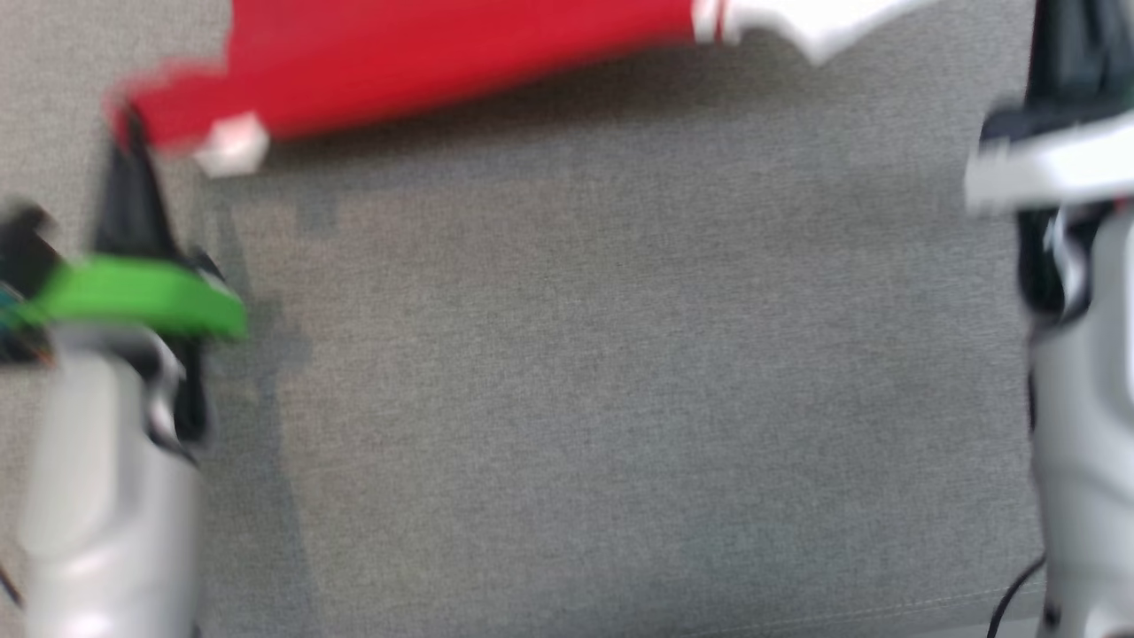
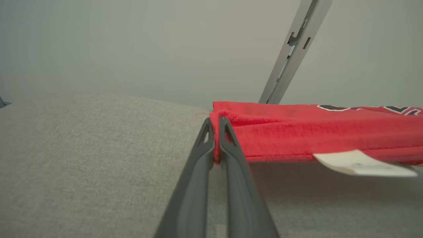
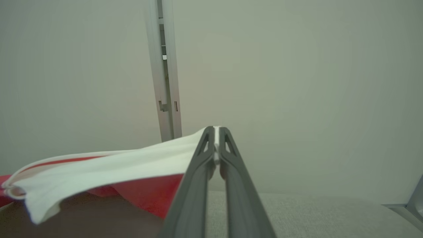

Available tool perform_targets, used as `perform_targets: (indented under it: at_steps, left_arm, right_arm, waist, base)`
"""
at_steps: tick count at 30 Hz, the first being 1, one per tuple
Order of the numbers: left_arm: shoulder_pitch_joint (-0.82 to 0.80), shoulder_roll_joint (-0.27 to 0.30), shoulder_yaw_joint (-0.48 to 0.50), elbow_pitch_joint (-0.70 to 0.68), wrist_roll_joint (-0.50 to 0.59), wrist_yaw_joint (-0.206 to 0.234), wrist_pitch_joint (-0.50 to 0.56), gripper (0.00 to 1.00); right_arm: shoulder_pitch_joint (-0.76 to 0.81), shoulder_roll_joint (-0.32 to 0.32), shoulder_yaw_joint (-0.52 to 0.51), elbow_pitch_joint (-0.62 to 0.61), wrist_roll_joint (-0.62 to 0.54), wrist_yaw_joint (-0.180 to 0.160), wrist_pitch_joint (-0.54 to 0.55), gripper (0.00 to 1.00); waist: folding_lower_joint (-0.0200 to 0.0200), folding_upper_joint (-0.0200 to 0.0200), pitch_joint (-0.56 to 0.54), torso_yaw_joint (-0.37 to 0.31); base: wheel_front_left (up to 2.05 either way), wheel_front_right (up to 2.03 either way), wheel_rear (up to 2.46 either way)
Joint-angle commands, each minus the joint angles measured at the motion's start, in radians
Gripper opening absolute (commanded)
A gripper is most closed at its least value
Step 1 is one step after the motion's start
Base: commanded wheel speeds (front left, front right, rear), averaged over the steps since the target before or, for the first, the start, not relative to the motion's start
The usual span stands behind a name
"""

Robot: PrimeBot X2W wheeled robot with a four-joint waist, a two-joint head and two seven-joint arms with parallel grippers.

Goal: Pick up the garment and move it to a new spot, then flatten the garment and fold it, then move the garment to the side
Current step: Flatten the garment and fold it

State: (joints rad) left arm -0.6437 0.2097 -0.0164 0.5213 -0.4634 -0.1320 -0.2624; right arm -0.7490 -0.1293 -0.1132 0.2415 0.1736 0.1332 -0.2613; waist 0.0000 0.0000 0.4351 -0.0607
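- Left gripper (image 2: 215, 124): jaws clamped shut on a corner of the red jersey (image 2: 314, 135).
- Right gripper (image 3: 215, 132): jaws pinched closed on its white sleeve (image 3: 115, 165).
- Jersey hangs stretched between them, above the grey fabric surface (image 1: 620, 399).

Left pincer (image 2: 214, 124) clamped on garment (image 2: 297, 138) edge, right pincer (image 3: 215, 130) clamped likewise, arms extended forward, well apart
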Motion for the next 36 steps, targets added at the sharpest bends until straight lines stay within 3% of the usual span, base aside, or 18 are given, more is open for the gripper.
perform_targets:
  at_steps: [1, 8, 21, 28, 36]
  left_arm:
    - [0.054, -0.005, 0.008, 0.012, -0.005, 0.004, -0.003, 0.0]
    - [0.29, -0.082, 0.035, 0.017, 0.003, 0.004, -0.003, 0.0]
    - [0.621, -0.144, 0.09, -0.123, 0.034, 0.004, -0.003, 0.0]
    - [0.695, -0.153, 0.068, -0.244, 0.002, 0.005, -0.003, 0.0]
    - [0.54, -0.154, -0.006, -0.302, -0.012, 0.004, -0.003, 0.0]
  right_arm:
    - [0.078, 0.003, -0.004, -0.003, 0.021, -0.005, -0.005, 0.0]
    - [0.42, 0.052, -0.033, -0.021, 0.068, -0.005, -0.005, 0.0]
    - [0.726, 0.071, -0.062, 0.001, 0.106, -0.005, -0.005, 0.0]
    - [0.757, 0.073, -0.08, -0.041, 0.133, -0.005, -0.005, 0.0]
    - [0.596, 0.076, -0.029, -0.088, 0.143, -0.004, -0.005, 0.0]
  waist:
    - [0.0, 0.0, -0.028, -0.012]
    - [0.0, 0.0, -0.095, -0.033]
    - [0.0, 0.0, -0.221, -0.026]
    - [0.0, 0.0, -0.217, -0.004]
    - [0.0, 0.0, -0.159, 0.016]
  base:
    - [0.0, 0.0, 0.0]
    - [0.0, 0.0, 0.0]
    - [0.0, 0.0, 0.0]
    - [0.0, 0.0, 0.0]
    - [0.0, 0.0, 0.0]
